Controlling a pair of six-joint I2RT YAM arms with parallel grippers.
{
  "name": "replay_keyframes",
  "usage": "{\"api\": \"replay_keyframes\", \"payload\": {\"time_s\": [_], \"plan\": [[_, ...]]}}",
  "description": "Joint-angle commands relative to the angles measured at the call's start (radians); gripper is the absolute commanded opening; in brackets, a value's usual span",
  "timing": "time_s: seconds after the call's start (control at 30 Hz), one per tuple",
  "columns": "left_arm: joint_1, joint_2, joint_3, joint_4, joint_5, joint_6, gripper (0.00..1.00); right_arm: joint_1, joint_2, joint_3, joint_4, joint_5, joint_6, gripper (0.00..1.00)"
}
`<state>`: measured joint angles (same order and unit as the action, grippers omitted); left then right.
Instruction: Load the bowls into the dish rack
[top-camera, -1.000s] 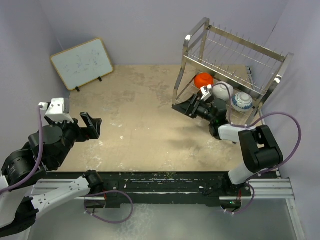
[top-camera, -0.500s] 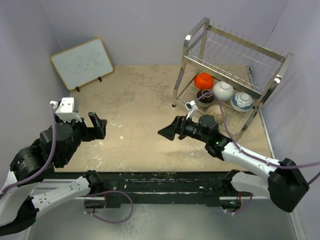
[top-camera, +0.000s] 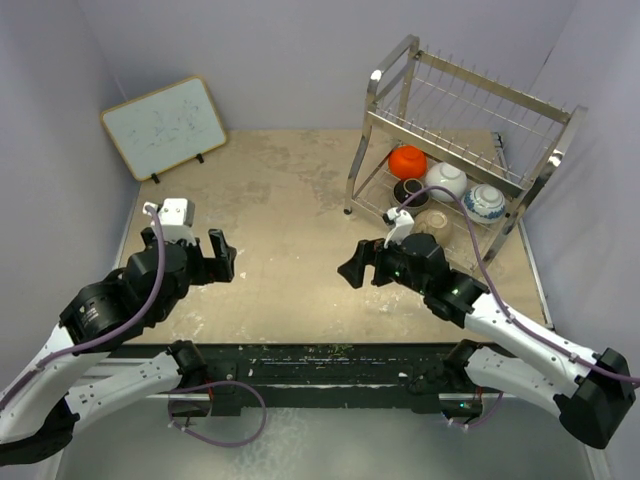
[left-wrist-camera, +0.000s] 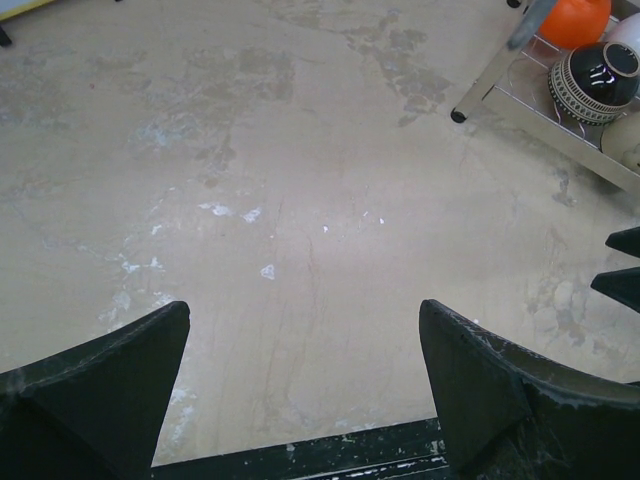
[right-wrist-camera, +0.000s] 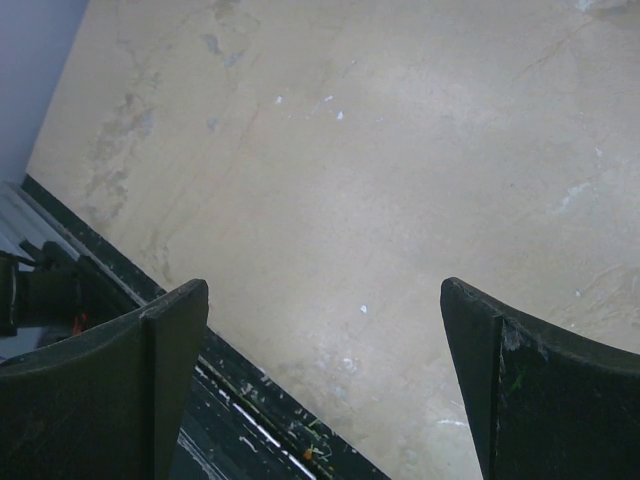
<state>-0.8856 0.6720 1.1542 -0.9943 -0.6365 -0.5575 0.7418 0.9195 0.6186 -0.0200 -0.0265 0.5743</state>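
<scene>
Angling left end rearward, the dish rack (top-camera: 480, 97) stands; left gripper (top-camera: 222, 257) and right gripper (top-camera: 353, 264) jaws gape empty.

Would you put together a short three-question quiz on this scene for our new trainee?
1. Count: how many bowls sit in the dish rack?
2. True or false: the right tool is holding the orange-red bowl.
3. Choose: the black bowl sits A) on the upper tier, B) on the lower tier, C) in the left tool.
Key:
1. Five: orange-red, black, white bowl, blue-and-white bowl, tan bowl.
2. False: both tools are open and empty.
3. B.
</scene>
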Motion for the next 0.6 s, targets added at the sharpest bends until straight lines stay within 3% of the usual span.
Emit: {"api": "replay_keyframes", "payload": {"time_s": [0.0, 0.57], "plan": [[0.001, 0.013, -0.02, 0.062, 0.021, -0.035, 0.99, 0.019, -0.038, 0.038, -0.061, 0.065, -0.042, 0.99], [0.001, 0.009, -0.073, 0.144, 0.048, -0.016, 0.99, 0.022, -0.082, 0.039, -0.087, 0.099, -0.053, 0.99]]}}
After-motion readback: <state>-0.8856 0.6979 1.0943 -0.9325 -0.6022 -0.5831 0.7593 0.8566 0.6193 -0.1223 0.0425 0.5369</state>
